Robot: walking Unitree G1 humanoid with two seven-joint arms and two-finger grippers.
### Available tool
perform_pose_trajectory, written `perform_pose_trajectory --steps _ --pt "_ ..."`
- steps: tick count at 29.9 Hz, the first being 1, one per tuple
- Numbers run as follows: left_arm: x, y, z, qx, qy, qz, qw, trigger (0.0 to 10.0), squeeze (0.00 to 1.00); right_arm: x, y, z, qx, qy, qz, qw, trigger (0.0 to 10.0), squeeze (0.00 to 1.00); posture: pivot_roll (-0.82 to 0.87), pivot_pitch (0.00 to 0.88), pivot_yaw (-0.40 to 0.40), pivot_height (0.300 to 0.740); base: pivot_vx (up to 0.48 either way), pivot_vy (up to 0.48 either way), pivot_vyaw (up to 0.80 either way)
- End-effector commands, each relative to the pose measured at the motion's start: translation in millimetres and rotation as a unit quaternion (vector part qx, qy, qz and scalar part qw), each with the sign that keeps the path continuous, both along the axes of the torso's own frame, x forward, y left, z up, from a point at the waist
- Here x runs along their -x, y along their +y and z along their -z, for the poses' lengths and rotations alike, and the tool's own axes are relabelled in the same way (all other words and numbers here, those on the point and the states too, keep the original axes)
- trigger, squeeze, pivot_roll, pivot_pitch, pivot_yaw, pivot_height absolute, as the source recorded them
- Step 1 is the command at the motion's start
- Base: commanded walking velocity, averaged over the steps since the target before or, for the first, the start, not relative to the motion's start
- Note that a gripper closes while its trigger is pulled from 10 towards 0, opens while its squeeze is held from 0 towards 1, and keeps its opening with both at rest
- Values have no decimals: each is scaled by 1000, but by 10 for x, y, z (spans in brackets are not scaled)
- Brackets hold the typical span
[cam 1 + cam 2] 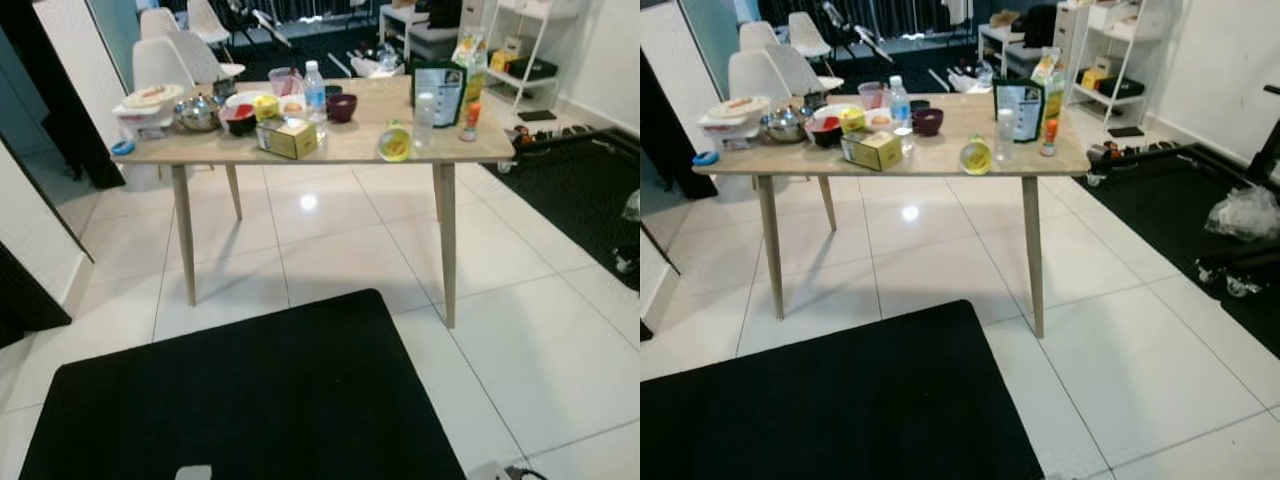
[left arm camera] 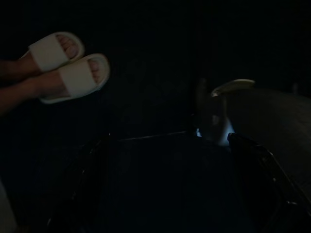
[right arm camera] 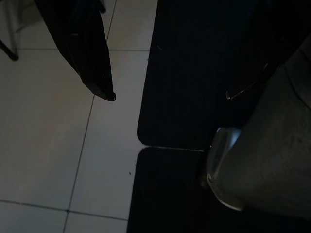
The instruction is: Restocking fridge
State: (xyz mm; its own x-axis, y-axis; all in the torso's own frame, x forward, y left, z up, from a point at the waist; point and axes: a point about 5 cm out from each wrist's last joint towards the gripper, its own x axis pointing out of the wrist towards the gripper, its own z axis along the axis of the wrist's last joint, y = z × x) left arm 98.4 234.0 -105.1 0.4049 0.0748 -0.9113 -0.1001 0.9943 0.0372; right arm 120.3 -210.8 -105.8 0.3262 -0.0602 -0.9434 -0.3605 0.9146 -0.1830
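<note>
A wooden table (image 1: 340, 145) stands ahead of me across white tiles, loaded with groceries. On it are a water bottle (image 1: 314, 92), a yellow box (image 1: 286, 137), a yellow-lidded jar (image 1: 394, 143), a dark pouch (image 1: 438, 92), a maroon bowl (image 1: 341, 107), a steel bowl (image 1: 198, 113) and stacked white containers (image 1: 147, 108). Both arms hang idle. My right gripper (image 3: 170, 97) is open over the floor and mat edge. My left gripper (image 2: 165, 141) hangs in deep shade, fingers apart with nothing between them.
A black mat (image 1: 250, 400) lies on the floor between me and the table. White chairs (image 1: 160, 60) stand behind the table on the left, a white shelf rack (image 1: 530, 50) at the back right. A person's feet in white slippers (image 2: 68, 68) are near my left arm.
</note>
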Motion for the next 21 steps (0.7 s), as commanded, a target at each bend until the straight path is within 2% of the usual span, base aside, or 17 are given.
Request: perform_pose_trajectory --steps 1,6,21 --pt "-18 15 -7 -4 -1 0 1000 10000 0 5 56 11 -8 1 2 1000 10000 0 -33 0 12 740 0 0 0" --pt "-20 12 -7 -4 0 4 1000 10000 0 8 59 12 -9 1 2 1000 10000 0 -33 0 14 740 112 0 0" --pt "-15 7 -5 -2 1 9 1000 10000 0 14 60 14 -8 1 3 1000 10000 0 -33 0 13 740 370 0 0"
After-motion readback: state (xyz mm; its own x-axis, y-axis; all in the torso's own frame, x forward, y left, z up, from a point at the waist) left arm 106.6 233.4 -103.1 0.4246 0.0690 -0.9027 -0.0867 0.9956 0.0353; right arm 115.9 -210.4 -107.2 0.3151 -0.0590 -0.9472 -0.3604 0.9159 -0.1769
